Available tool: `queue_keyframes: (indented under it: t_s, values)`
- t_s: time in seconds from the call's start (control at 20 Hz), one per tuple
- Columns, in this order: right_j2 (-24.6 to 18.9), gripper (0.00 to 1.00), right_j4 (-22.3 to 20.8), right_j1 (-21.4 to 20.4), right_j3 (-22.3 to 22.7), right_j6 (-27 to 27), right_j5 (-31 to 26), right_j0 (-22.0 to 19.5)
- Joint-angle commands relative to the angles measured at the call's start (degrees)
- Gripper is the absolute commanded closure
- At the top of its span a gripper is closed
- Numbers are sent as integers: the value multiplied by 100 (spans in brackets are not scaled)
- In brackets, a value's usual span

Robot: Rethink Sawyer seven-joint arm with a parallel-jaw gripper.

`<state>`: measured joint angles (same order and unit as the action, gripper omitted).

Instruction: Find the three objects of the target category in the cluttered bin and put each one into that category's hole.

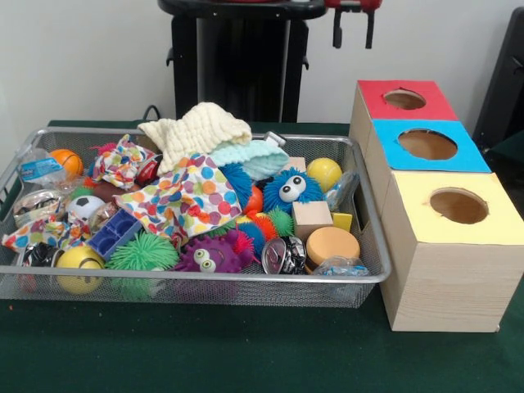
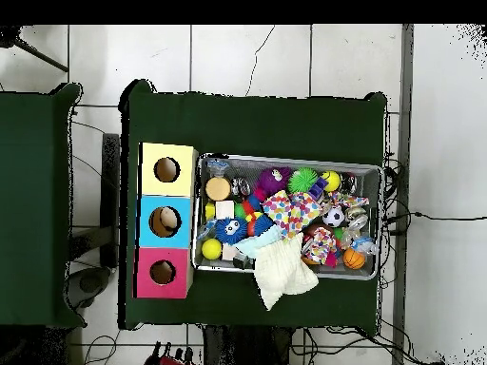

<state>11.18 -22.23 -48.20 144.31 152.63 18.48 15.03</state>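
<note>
Filling the left and centre of your front view, a wire mesh bin [image 1: 372, 274] holds jumbled toys and cloths. Three wooden boxes stand at its right: red hole [image 1: 404, 99], blue hole [image 1: 427, 144], yellow hole [image 1: 458, 205]. Your gripper [image 1: 353, 29] hangs at the upper edge, jaws apart, holding nothing.

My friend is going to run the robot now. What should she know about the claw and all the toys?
Claw: drawn back high above the table, holding nothing; open.
Wire bin: full of toys, balls and cloths; a cream cloth hangs over its far rim.
Boxes beside the bin: red box, blue box, yellow box, one hole in each top.
Done: no sign of anything sorted yet.
Left: find all three target objects and drop each in its hole.
</note>
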Motion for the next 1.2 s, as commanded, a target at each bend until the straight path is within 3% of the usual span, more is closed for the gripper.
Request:
queue_keyframes:
  t_s: [0.05,0.3,0.5,0.65,0.8,1.1,1.2]
  values:
    - [-290,0,354,-262,-691,154,-776,88]
    - [-318,0,401,-397,-680,234,-1030,79]
    - [-226,0,438,-303,-677,310,-880,181]
    - [-538,0,464,-178,-432,574,-723,-38]
    - [-686,0,247,124,-256,684,-355,-270]
    - [-183,0,-442,946,-467,271,325,-452]
    - [181,0,-646,1342,-600,116,755,-315]
